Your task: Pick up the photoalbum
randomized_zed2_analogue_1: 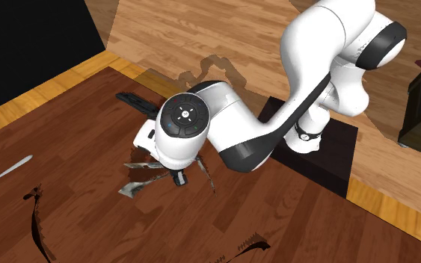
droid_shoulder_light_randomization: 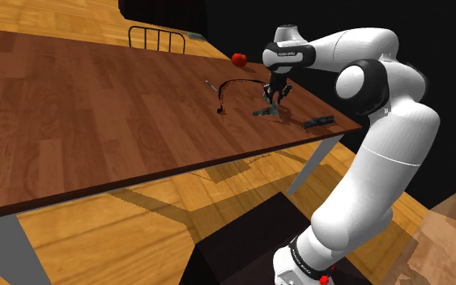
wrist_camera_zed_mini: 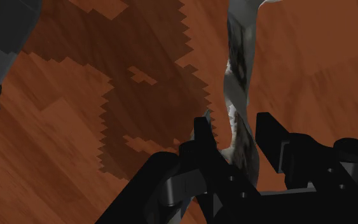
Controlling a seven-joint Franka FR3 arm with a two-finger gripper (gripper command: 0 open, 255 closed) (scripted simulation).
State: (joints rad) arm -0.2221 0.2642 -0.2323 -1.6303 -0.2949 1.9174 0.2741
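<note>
One white arm (droid_shoulder_light_randomization: 380, 146) rising from its dark stand (droid_shoulder_light_randomization: 242, 251) | hand (wrist_camera_zed_mini: 234, 127) open around the photoalbum (wrist_camera_zed_mini: 240, 57) — a thin grey mottled thing between both parted fingers (wrist_camera_zed_mini: 203, 137), low over the brown wood surface (droid_shoulder_light_randomization: 96, 105) | beyond it a red round thing (droid_shoulder_light_randomization: 239, 58) — well apart.

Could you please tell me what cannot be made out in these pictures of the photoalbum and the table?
- Photoalbum: in the second exterior view the arm covers its middle; in the wrist view it is seen edge-on and cut off by the picture's edge, so its cover stays unseen.
- Red round thing: shoulder view, too small to name.
- Flat dark thing near the table edge: shoulder view, too small to identify.
</note>
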